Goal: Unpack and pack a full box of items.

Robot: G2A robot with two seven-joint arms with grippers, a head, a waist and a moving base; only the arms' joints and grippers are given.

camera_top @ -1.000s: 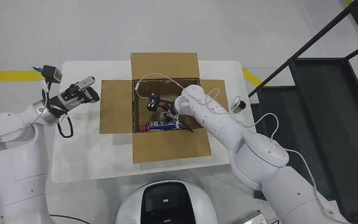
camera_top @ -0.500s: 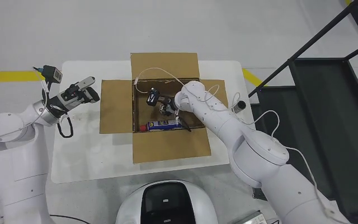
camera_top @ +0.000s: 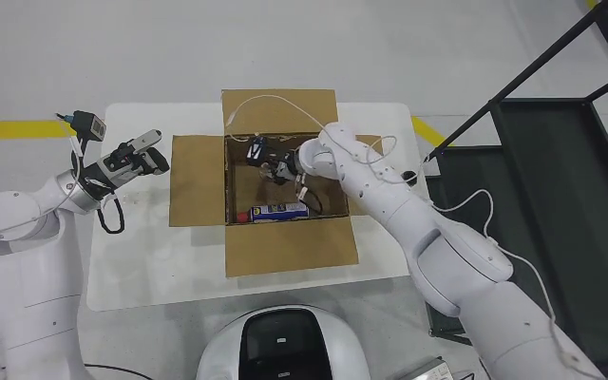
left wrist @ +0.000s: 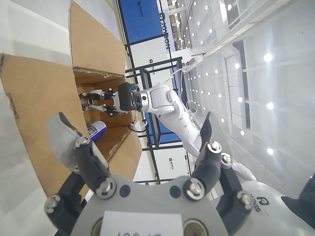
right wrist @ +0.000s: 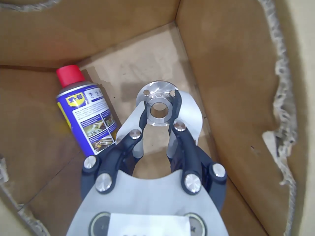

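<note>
The metal flange (right wrist: 153, 90) was clamped by its hub in the right end effector (right wrist: 158, 114) above the box (camera_top: 280, 247) floor, apparently for lifting out, with the spray can (right wrist: 83, 109) left along the near wall and the left end effector (left wrist: 133, 128), open and empty, kept clear at the table's (camera_top: 142, 275) left edge.

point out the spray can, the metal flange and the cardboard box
spray can (right wrist: 85, 114): right wrist view, on the blue label of its body.
metal flange (right wrist: 157, 88): right wrist view, on the flat disc face beside the centre hole.
cardboard box (right wrist: 233, 74): right wrist view, on a bare inner wall.
</note>
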